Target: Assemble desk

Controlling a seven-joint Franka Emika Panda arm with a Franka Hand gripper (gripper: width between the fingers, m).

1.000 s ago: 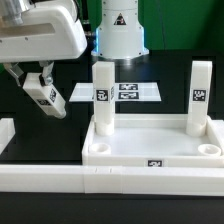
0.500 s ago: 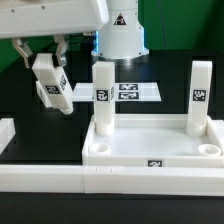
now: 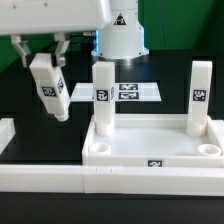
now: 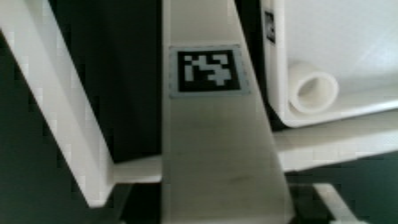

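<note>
Exterior view, left to right.

1. Long white plastic border rail (image 3: 8, 135), at the far left on the black table (image 3: 45, 140). It meets a second white rail (image 3: 60, 185) that runs along the near edge.

2. Arm's two-finger gripper (image 3: 42, 58), upper left, with its jaws clamped on the top end of item 3.

3. White rectangular plastic block leg (image 3: 52, 92), held in the air. It is tilted, its lower end leaning toward the exterior view's right, and a black-white square tag faces the camera. It is clear of the table, to the left of item 6 and apart from it. In the wrist view the same leg (image 4: 217, 140) fills the middle, tag uppermost.

4. White arm base (image 3: 120, 35), at the back centre.

5. Flat white marker board (image 3: 135, 92), lying on the table behind the tray.

6. Desk panel, a large white plastic rectangular tray with raised rim (image 3: 130, 160), from centre to right, just behind the near rail.
   - The front rim carries a tag.
   - There is a round hole at each near corner; the wrist view shows one corner hole (image 4: 317, 90).
   - Two tagged white legs stand upright at the far corners: the left upright leg (image 3: 102, 95) and the right upright leg (image 3: 200, 92).
</note>
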